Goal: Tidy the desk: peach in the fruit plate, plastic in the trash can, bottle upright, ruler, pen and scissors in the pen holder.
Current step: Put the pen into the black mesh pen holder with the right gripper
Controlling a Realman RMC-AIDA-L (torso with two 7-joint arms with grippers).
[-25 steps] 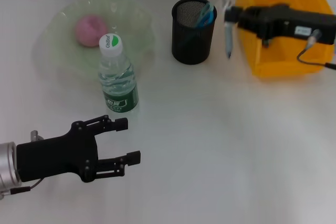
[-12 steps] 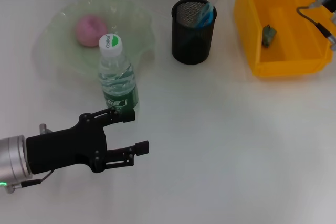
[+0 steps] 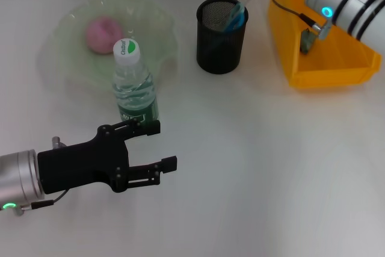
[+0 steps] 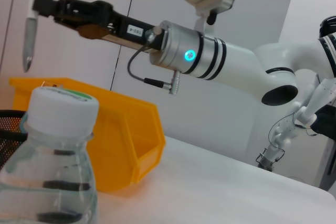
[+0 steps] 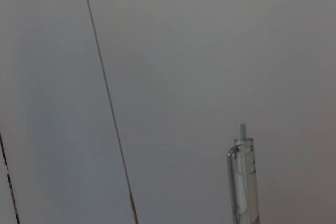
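**Pen raised over pen holder**

Right gripper (image 4: 39,4) clamped on pen (image 4: 29,24), held high above and behind the pen holder (image 3: 222,35), tip down. Left gripper (image 3: 157,145) spread wide, empty, well in front-left of pen holder, just before the upright bottle (image 3: 135,82). Peach (image 3: 103,34) in fruit plate (image 3: 66,40), left of pen holder.

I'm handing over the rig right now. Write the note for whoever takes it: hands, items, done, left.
Left hand: open, low over the table beside the upright bottle.
Right hand: raised high behind the pen holder, shut on the pen, which hangs tip down.
Done: peach in the fruit plate; bottle upright; blue-handled item in the holder; something dark in the yellow trash can.
Left: put the pen into the holder.
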